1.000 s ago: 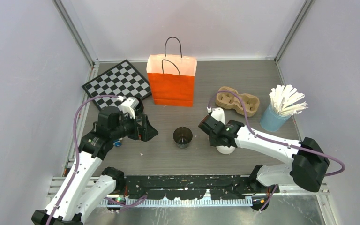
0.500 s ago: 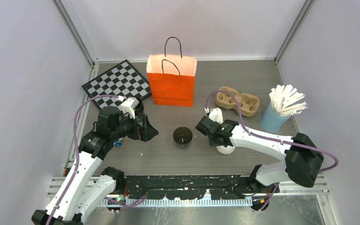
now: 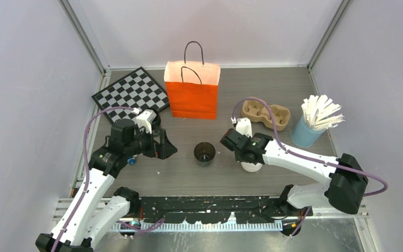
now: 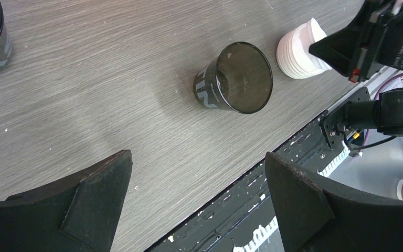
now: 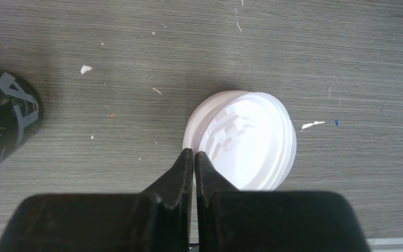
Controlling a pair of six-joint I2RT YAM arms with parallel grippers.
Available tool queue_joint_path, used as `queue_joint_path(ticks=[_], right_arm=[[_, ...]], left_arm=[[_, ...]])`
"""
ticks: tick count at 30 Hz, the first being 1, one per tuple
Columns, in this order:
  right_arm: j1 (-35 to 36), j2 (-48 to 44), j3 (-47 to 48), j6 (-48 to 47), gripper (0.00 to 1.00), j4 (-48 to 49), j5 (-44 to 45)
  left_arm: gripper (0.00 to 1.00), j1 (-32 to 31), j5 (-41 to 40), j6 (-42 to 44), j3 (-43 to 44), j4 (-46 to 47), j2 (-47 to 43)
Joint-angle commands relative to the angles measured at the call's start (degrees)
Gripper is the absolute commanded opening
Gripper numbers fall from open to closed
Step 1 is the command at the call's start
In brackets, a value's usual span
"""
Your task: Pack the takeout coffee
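Note:
The takeout coffee is out of view. A black lidless cup [image 3: 204, 153] stands mid-table, and it also shows in the left wrist view [image 4: 236, 79]. To its right a stack of white sip lids stands on the table. My right gripper [image 5: 194, 153] is shut, its tips pinching the left rim of the top lid [image 5: 252, 139]. My left gripper [image 3: 165, 147] hovers left of the black cup. In the left wrist view this gripper [image 4: 198, 155] is wide open with nothing between its fingers. The orange paper bag [image 3: 192, 93] stands upright behind the cup.
A checkerboard [image 3: 130, 93] lies at the back left. A cardboard cup carrier [image 3: 266, 113] sits at the right, next to a blue cup of wooden stirrers [image 3: 309, 128]. The black front rail [image 4: 273, 210] runs along the table's edge.
My right gripper's jaws have closed from partly open onto the top lid's rim, and its wrist shifted slightly. The left arm has barely moved.

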Motion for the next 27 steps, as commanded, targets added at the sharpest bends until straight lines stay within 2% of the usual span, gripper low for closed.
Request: queue_joint_path(ticks=[1,6,12,20,22,27], right_arm=[[0.29,-3.24,1.92,0.90,0.07,-1.05,1.77],[0.30,-5.13,3.84,0.47,0.06,-2.66,1.19],[0.30,-9.36,6.64,0.43,0.05,-4.34,-0.96],[0.26,-14.47,9.09,1.13,0.06,-5.45,-2.91],[0.31,-16.47,9.07,0.56,0.06,-3.84,-5.68],[0.32,-21.26,7.05,-3.09,0.06,4.84,-21.62]], left_arm=[[1.00,-0.18,-0.62,0.40,2.45,-0.49,-0.33],[0.99,-0.18,0.80,-0.26,0.88,2.20,-0.92],[0.93,-0.18,2.45,0.62,0.33,4.21,-0.50],[0.88,-0.18,9.32,0.80,-4.18,15.66,-7.38],[0.88,-0.18,11.93,1.19,-5.04,20.38,-8.54],[0.86,-0.20,23.41,5.07,-7.17,32.20,-9.43]])
